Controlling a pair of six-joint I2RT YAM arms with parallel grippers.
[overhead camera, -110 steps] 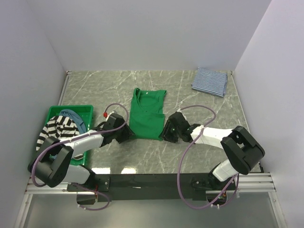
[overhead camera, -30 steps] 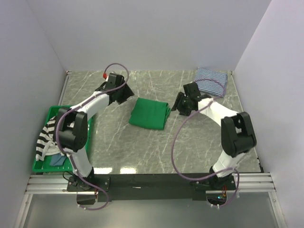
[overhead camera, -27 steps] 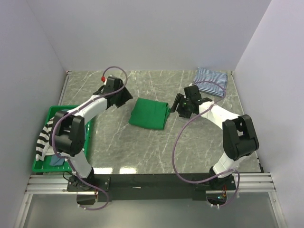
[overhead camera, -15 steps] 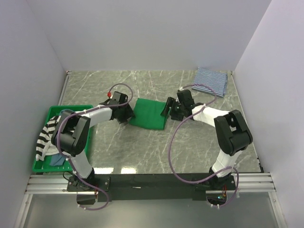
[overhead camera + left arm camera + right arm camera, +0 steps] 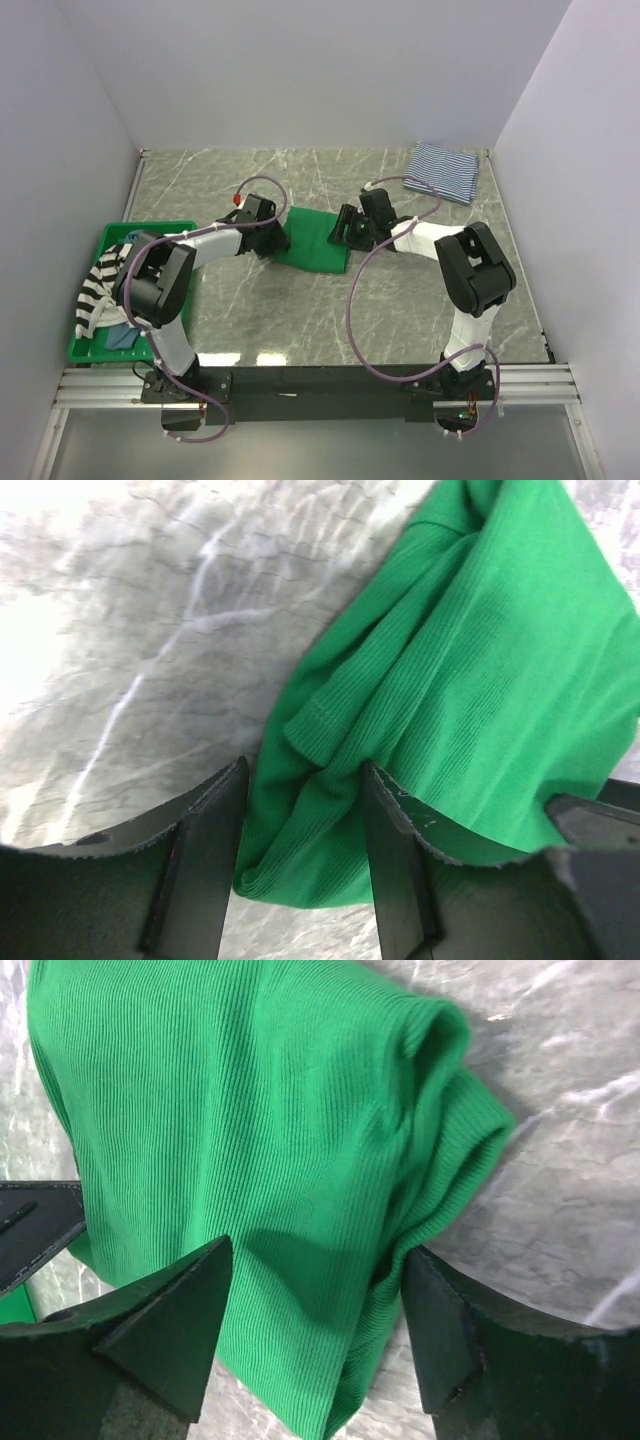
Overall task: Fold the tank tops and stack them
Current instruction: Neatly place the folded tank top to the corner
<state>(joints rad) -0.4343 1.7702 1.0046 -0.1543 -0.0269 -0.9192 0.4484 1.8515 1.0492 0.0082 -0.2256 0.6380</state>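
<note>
Jaws parted, the left pincer [image 5: 275, 243] and the right pincer [image 5: 343, 228] are set astride opposite edges of the folded green tank top [image 5: 315, 240] between them, which is not yet stacked on the folded thin-striped top [image 5: 442, 171] beyond the right pincer, while a bold-striped top [image 5: 100, 285] and a blue top [image 5: 120, 338] are left in the green bin [image 5: 160, 228] behind the left pincer.

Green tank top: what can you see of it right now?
The green tank top is a plain, finely ribbed knit. It is folded into a compact layered rectangle and lies flat near the middle of the marbled table. The edge by the left gripper is rumpled, with a stitched hem showing. The edge by the right gripper bulges in rounded folds. Each gripper straddles its edge with jaws open, and neither has closed on the cloth.
</note>
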